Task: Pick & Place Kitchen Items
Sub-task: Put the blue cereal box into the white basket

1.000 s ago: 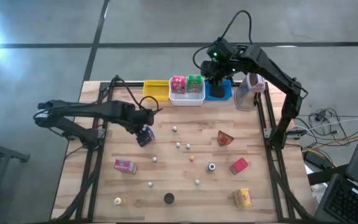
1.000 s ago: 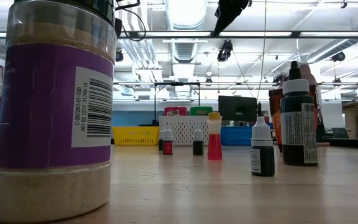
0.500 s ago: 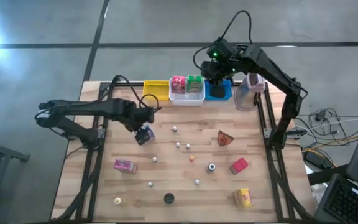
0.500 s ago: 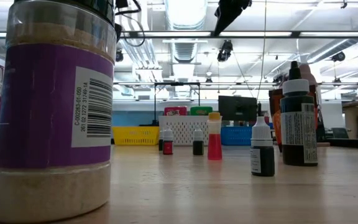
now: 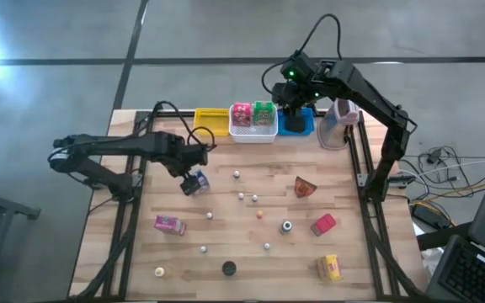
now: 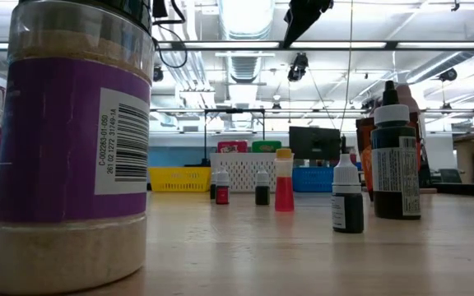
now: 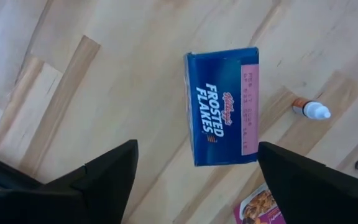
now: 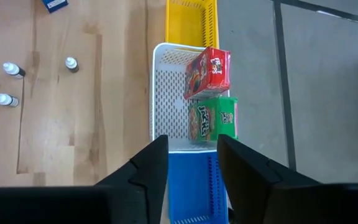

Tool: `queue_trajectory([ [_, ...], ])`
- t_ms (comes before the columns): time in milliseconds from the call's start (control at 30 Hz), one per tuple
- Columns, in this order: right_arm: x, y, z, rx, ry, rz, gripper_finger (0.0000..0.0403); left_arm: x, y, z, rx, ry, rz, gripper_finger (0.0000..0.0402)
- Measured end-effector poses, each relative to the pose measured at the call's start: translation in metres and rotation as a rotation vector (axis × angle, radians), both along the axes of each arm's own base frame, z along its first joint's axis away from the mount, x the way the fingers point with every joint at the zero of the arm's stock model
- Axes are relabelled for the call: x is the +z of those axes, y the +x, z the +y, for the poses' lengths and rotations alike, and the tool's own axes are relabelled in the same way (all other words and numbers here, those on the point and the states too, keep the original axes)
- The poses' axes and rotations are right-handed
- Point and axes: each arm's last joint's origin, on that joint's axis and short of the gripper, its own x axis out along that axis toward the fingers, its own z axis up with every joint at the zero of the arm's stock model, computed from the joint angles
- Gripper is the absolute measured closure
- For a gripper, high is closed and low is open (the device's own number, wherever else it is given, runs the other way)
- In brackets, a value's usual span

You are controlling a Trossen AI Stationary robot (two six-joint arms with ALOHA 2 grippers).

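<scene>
Blue rectangular cereal box [image 5: 194,183] stands upright on the wooden worktop [image 5: 226,252], left-centre, directly under the left hand [image 5: 194,178]; high view shows that hand nudged slightly since 1 second back. Left wrist view: box [image 7: 224,106] sits free between fingers [image 7: 104,180] now spread wider, so not yet gripped. Right wrist view: right hand [image 8: 191,165] hovers narrow and empty over the blue plastic bin [image 8: 194,186].
</scene>
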Motion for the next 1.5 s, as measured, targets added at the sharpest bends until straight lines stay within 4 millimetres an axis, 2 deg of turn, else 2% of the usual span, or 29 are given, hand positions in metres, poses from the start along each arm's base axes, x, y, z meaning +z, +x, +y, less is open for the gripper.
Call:
queue_trajectory([
  [333, 0.0, 0.0, 0.0, -0.001, 0.002, -0.001, 0.0239, -0.012, 0.011, 0.001, -0.015, -0.003, 0.045, 0.006],
  [600, 0.0, 0.0, 0.0, 0.0, 0.001, -0.001, 0.0255, -0.02, 0.025, 0.002, -0.024, -0.012, 0.024, 0.006],
  [900, 0.0, 0.0, 0.0, -0.002, 0.002, -0.002, 0.0281, -0.006, 0.032, 0.005, -0.055, 0.004, -0.018, 0.006],
  [1267, 0.0, -0.001, 0.0, -0.009, 0.01, 0.002, 0.0302, -0.005, 0.03, 0.012, -0.019, 0.072, -0.011, 0.0062],
  [1500, 0.0, -0.001, 0.0, -0.009, 0.009, 0.003, 0.0302, -0.004, 0.03, 0.012, -0.001, 0.068, -0.006, 0.0064],
])
